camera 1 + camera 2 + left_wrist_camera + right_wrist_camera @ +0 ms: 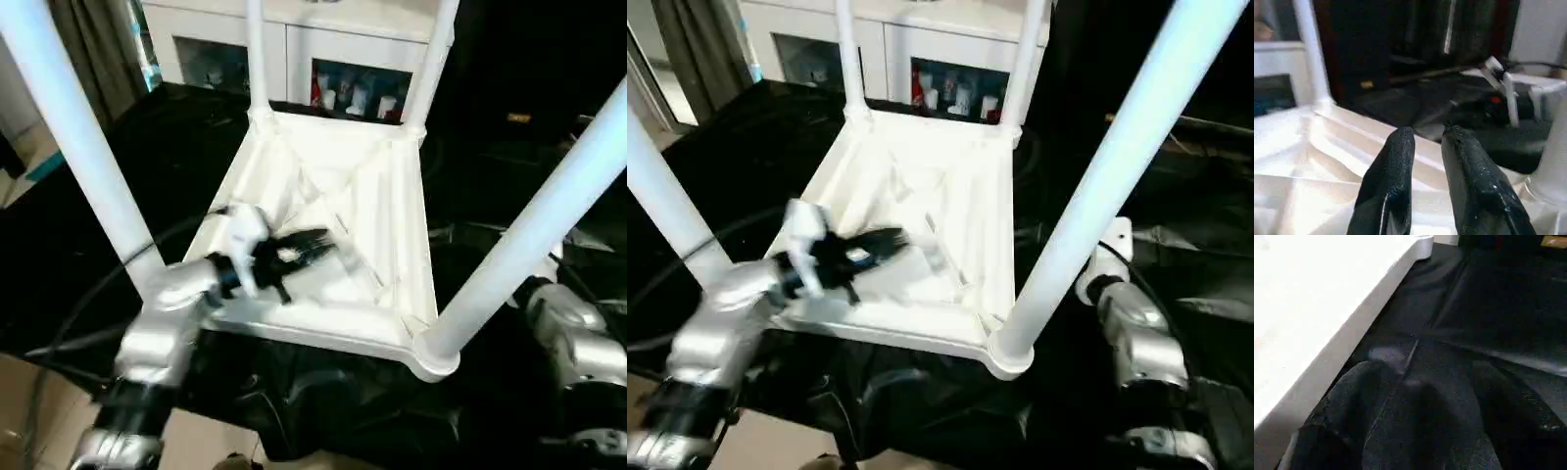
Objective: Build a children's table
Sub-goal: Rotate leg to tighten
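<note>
The children's table (333,196) lies upside down on a black cloth, its ribbed underside facing up. All its white tube legs stand in the corner sockets: a near left leg (88,147), a near right leg (534,230) and two far legs (257,59). My left gripper (312,245) hovers low over the ribbed underside near the front edge, open by a narrow gap with nothing between its fingers (1393,176). My right forearm (1132,333) sits just right of the near right leg. My right gripper (1415,431) is low over the cloth beside the table's rim (1327,357).
A white glass-door cabinet (323,59) stands behind the table. Black cloth (147,166) covers the surface all around. A pale floor strip (29,157) shows at far left. The white bracket of my right gripper is over the cloth beside the table.
</note>
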